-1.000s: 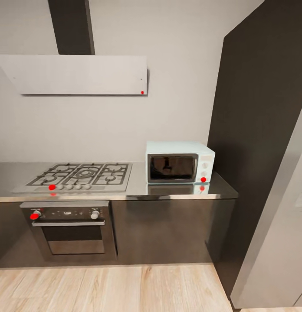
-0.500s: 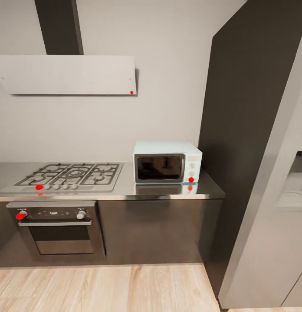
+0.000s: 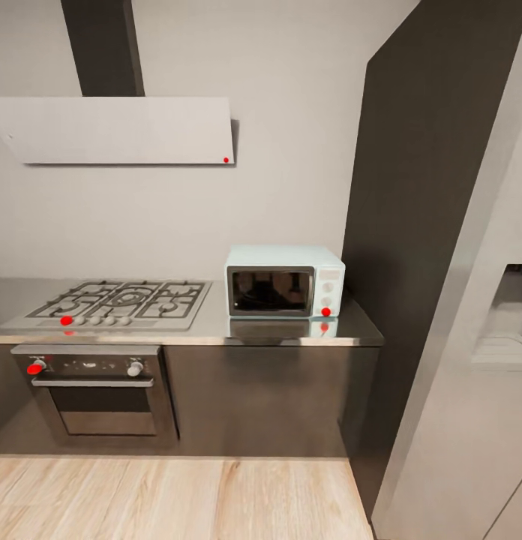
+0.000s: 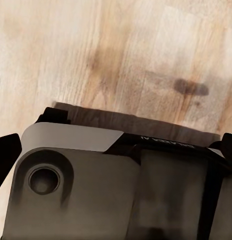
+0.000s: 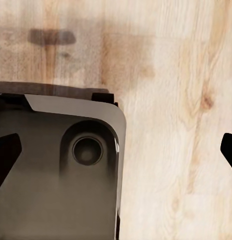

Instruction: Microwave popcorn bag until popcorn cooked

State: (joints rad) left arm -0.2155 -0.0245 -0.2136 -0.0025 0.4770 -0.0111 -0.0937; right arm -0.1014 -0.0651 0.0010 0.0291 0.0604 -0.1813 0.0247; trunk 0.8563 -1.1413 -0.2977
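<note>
One small shift: my head view slides, microwave (image 3: 284, 280) nearer centre | both my grippers spread apart over floor (image 4: 121, 55), far from it

The surface (image 3: 216, 324) looks like brushed grey metal, glossy enough to mirror the microwave (image 3: 283, 280), whose pale mint shell is smooth and whose door is dark shiny glass. The cabinet fronts (image 3: 253, 397) are dark and faintly sheened. Beyond the dark fingers (image 5: 7, 152), the floor (image 5: 171, 125) is light, grained wood plank.
</note>
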